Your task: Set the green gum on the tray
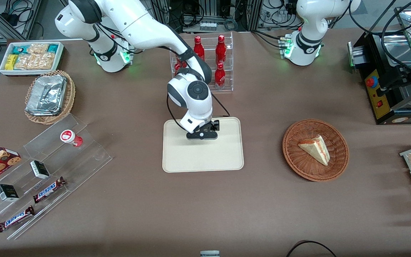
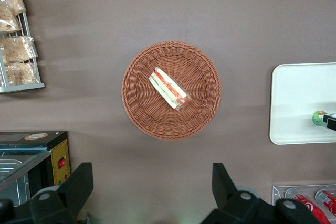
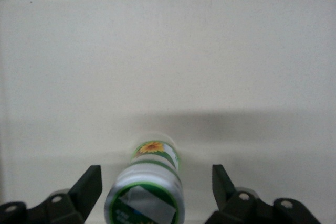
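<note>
The green gum (image 3: 149,187), a small green bottle with a white lid, stands on the cream tray (image 3: 210,51) between my open fingers, with a gap on each side. In the front view my gripper (image 1: 202,135) is low over the tray's (image 1: 227,157) part farther from the camera and hides the gum. The left wrist view shows the gum (image 2: 318,118) on the tray (image 2: 299,98) beside the black finger.
A red-and-white bottle (image 1: 70,137) rests on a clear stepped stand with snack bars toward the working arm's end. A round wicker basket (image 1: 294,157) holds a sandwich toward the parked arm's end. A rack of red bottles (image 1: 212,60) stands farther from the camera than the tray.
</note>
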{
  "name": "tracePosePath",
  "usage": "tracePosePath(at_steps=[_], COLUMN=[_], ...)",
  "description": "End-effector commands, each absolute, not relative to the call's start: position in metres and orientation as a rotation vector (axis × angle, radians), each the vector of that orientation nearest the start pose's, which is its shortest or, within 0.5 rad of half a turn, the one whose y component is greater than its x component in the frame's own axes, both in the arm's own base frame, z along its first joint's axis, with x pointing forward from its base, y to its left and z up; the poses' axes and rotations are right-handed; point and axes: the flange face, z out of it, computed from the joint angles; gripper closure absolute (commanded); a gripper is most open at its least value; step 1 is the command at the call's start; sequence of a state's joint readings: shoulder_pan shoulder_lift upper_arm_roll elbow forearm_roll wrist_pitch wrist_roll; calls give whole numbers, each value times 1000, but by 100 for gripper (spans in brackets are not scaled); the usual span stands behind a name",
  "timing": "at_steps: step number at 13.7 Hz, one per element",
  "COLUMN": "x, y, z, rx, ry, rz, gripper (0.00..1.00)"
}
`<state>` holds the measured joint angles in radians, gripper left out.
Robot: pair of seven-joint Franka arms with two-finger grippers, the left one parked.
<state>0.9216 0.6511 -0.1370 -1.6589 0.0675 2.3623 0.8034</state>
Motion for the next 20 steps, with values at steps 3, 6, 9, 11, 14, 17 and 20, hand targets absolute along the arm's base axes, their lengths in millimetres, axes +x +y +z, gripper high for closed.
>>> tracePosePath(at_steps=[3,6,9,11,14,17,20], x=[507,514,521,524,526,523,522], y=[457,412,347,298,219,139,63], z=[330,400,459,494,532,565,577], rx=[-3101,-3078,-3029,-3023,-3015,-3004,-3010], ry=[74,76,88,108,66,27,41], rz=[-49,-10,102,144,212,232,256], gripper=[0,0,0,0,0,0,0])
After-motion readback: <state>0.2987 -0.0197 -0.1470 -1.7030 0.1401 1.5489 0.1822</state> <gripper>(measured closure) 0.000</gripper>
